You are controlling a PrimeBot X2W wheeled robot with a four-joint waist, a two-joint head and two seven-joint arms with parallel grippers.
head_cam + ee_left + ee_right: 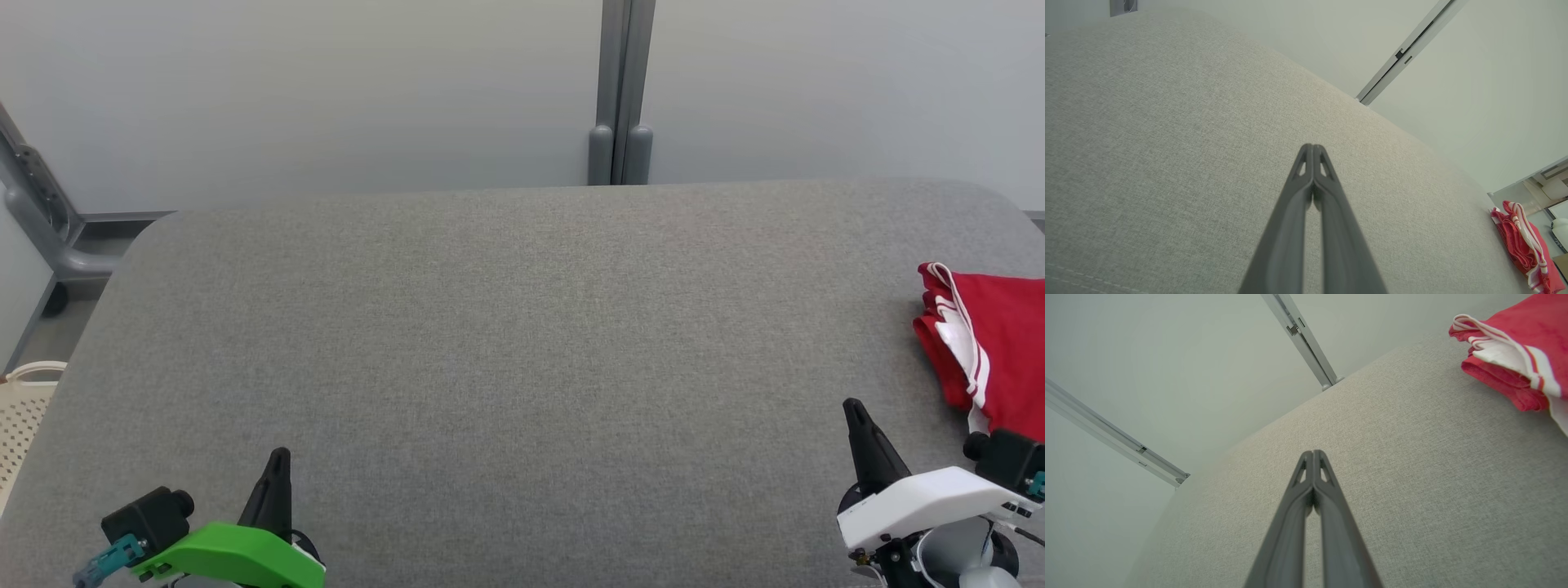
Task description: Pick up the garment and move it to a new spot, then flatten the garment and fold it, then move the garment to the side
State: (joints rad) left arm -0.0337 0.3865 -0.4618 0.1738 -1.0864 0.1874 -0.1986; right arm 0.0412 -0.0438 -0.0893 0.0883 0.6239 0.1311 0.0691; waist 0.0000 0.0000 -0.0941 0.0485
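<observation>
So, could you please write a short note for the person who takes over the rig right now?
Left gripper: shut, empty, at the near left of the grey table.
Right gripper: shut, empty, at the near right, close to the garment but apart from it.
Red garment with white stripes: lies in layers at the table's right edge, partly cut off in the head view.
Done: cannot tell for sure. The garment looks bunched or loosely folded, and neither gripper holds it.
Left: check the fold. If it is not neat, pick up, flatten, fold, then move aside.
</observation>
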